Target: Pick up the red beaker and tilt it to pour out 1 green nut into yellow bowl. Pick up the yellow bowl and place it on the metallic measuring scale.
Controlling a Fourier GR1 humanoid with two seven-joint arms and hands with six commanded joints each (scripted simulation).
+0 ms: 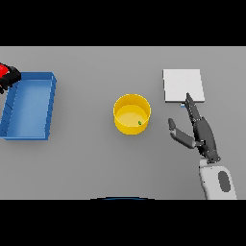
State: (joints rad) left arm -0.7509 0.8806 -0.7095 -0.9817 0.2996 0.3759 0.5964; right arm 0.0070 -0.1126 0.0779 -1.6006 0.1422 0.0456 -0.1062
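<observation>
The yellow bowl stands at the table's middle with a small green nut inside it, near its right wall. To its right my right hand is open, fingers straight and pointing away, thumb spread toward the bowl, a short gap between them. The pale square measuring scale lies at the back right, just beyond the fingertips. At the far left edge my left hand is shut on the red beaker, which is mostly cut off by the edge, above the blue bin's back left corner.
A blue rectangular bin lies on the left side of the table, long side running front to back.
</observation>
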